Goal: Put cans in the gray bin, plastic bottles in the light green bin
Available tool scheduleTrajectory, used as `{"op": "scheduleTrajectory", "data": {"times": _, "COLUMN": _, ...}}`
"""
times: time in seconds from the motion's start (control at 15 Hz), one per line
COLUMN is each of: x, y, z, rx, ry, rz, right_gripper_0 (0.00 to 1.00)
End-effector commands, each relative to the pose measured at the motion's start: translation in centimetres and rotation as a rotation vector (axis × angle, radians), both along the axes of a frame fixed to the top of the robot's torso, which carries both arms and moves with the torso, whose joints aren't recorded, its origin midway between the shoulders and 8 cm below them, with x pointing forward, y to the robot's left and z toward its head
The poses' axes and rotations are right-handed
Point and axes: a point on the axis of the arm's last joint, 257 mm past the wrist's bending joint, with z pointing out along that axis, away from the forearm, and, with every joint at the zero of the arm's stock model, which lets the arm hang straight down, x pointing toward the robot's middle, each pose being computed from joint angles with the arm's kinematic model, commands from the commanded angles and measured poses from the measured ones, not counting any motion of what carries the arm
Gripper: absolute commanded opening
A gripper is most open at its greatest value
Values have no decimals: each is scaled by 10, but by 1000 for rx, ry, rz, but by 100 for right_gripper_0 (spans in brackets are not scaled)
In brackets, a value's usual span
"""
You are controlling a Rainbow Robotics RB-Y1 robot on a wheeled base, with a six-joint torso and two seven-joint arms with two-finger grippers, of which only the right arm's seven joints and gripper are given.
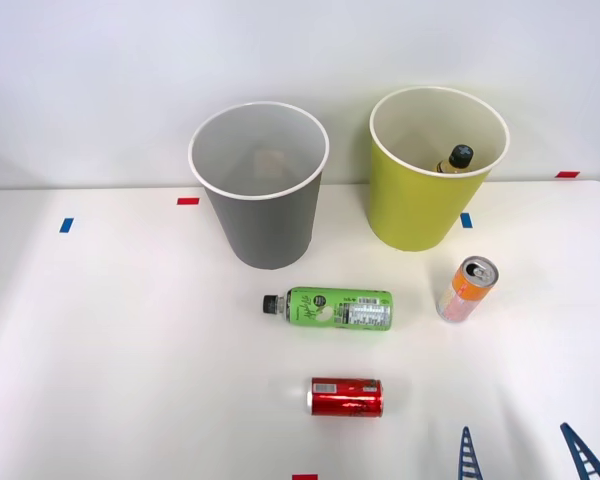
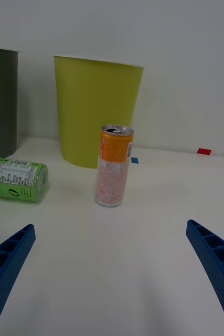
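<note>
The orange-and-pale-pink can stands upright on the white table, in front of the light green bin. A black-capped yellow bottle lies inside that bin. The gray bin stands to its left. A green bottle lies on its side in front of the gray bin, cap pointing left. Nearer me lies the red can. My right gripper is open at the table's front right, well short of the upright can, with nothing between its fingers.
Blue tape marks and red tape marks are stuck on the table. A pale wall rises right behind the bins. Wide bare surface lies to the left.
</note>
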Motion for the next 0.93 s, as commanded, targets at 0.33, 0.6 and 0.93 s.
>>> {"op": "scheduleTrajectory", "data": {"times": 0.33, "x": -24, "y": 21, "z": -21, "rx": 90, "ry": 59, "rz": 0, "right_gripper_0": 100}}
{"op": "scheduleTrajectory", "data": {"times": 0.6, "x": -25, "y": 21, "z": -22, "rx": 111, "ry": 63, "rz": -8, "right_gripper_0": 100}}
{"op": "scheduleTrajectory", "data": {"times": 0.93, "x": -25, "y": 21, "z": -22, "rx": 111, "ry": 63, "rz": -8, "right_gripper_0": 100}}
